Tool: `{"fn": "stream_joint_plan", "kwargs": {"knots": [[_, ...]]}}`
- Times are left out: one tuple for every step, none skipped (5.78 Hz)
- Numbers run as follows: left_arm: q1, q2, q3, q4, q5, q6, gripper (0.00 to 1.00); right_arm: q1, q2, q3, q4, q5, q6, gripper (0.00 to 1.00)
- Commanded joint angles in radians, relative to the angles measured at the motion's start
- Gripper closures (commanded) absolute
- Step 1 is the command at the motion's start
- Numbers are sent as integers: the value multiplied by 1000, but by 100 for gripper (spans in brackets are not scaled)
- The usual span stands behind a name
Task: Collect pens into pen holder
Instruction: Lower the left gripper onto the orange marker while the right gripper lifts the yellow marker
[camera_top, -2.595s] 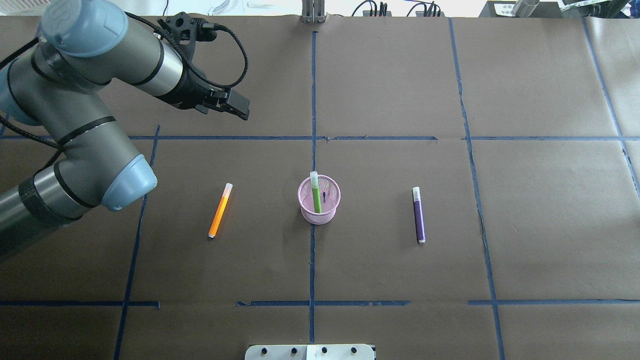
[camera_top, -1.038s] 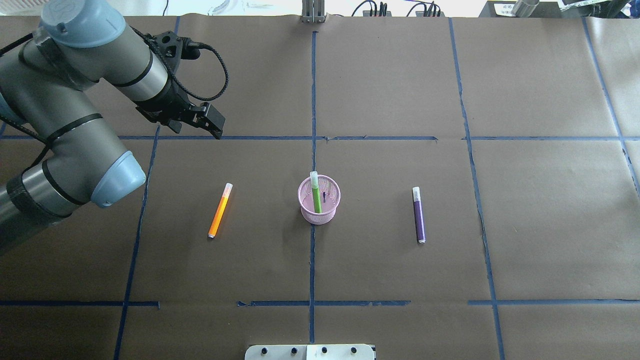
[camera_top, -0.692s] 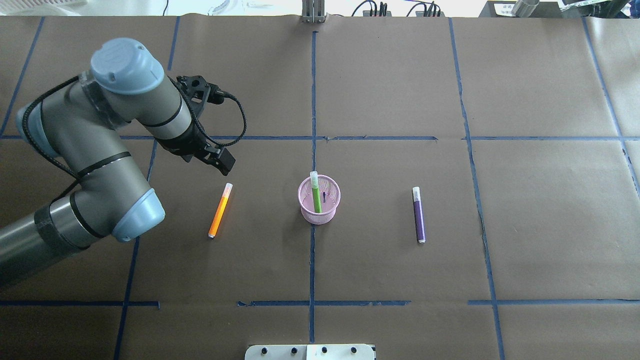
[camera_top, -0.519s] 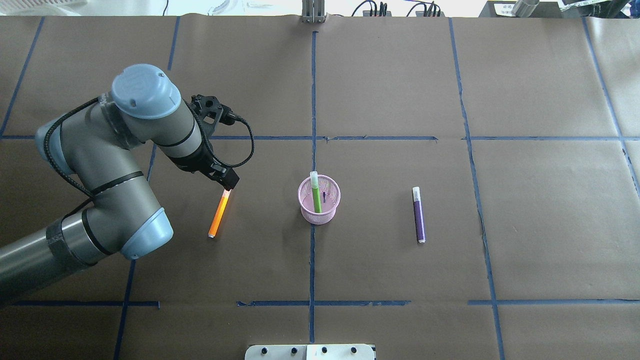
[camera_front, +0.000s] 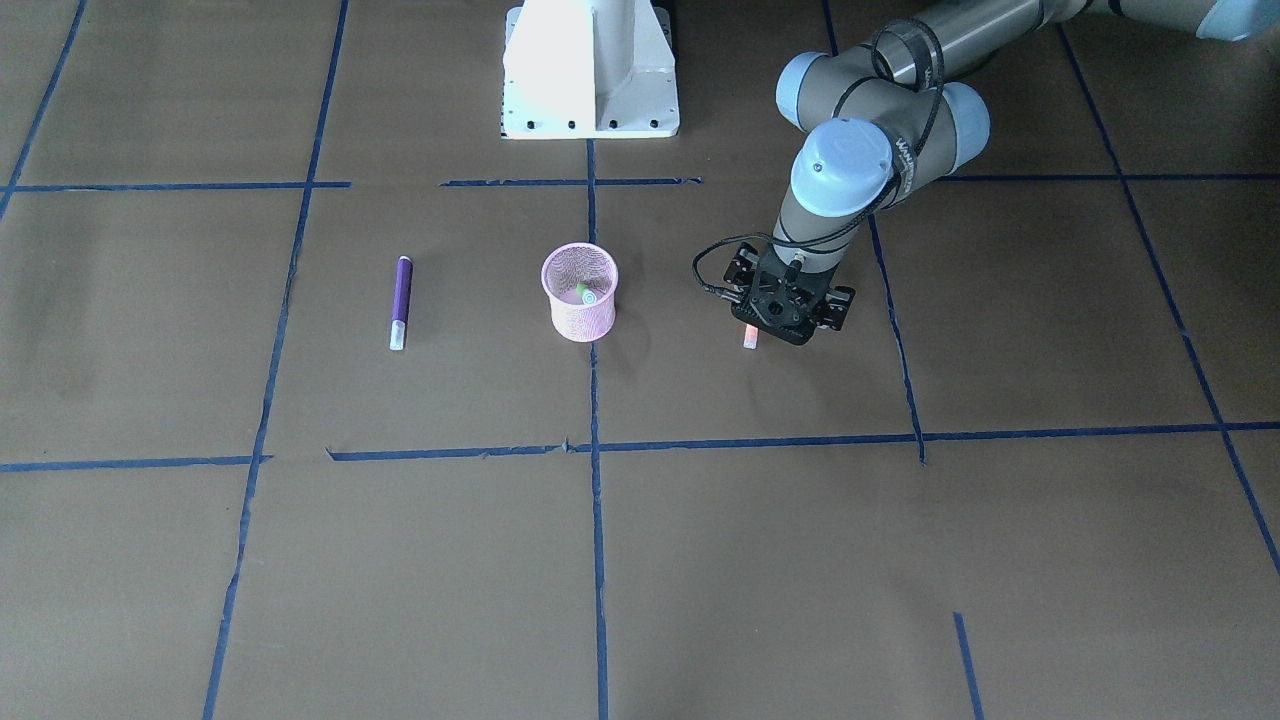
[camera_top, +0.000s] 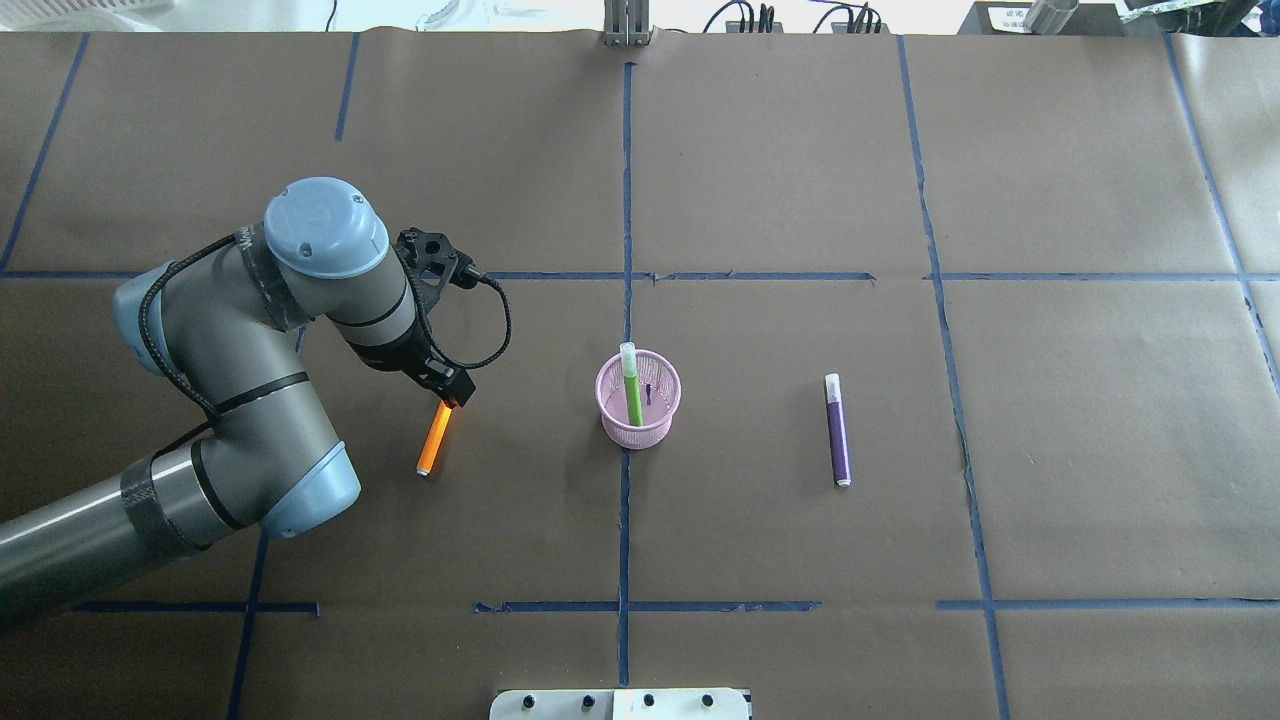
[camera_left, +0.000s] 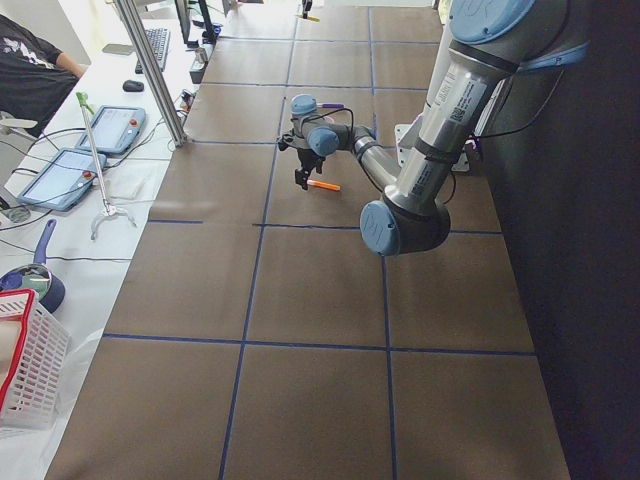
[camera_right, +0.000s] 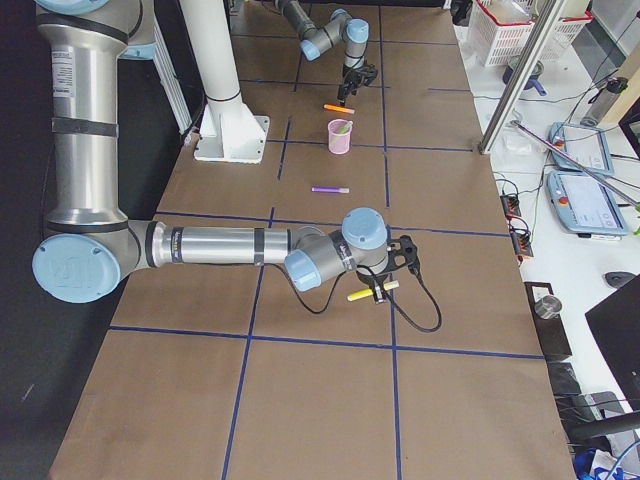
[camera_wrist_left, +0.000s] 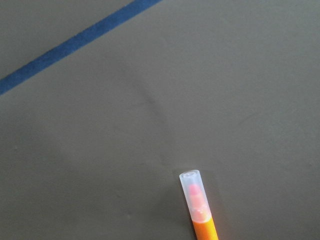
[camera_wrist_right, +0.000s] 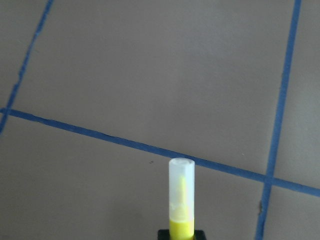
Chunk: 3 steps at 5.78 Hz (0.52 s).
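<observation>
Left gripper (camera_top: 452, 390) hovering over pale cap of short orange marker pen (camera_top: 433, 445), wide open; pen lying flat, barrel running back toward robot (right gripper (camera_right: 383, 288) clamping yellow pen (camera_right: 358, 296), far off).

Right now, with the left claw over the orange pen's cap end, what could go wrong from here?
1. The left claw sits at the cap end of the orange pen, not its middle, so the pen may droop or slip if lifted from there.
2. The green pen already leans in the pen holder and pokes above its rim. The orange one could knock it or tip the holder when dropped in.
</observation>
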Motion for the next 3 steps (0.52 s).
{"fn": "stream_joint_plan", "kwargs": {"knots": [[23,-9,8,-7,-3,-74,0,-73,4,134,0,8,189,100],[37,-10,8,-4,-2,-79,0,-112,37,177,0,3,282,100],[51,-12,8,-4,-2,-94,0,-156,80,216,-1,-21,390,100]]}}
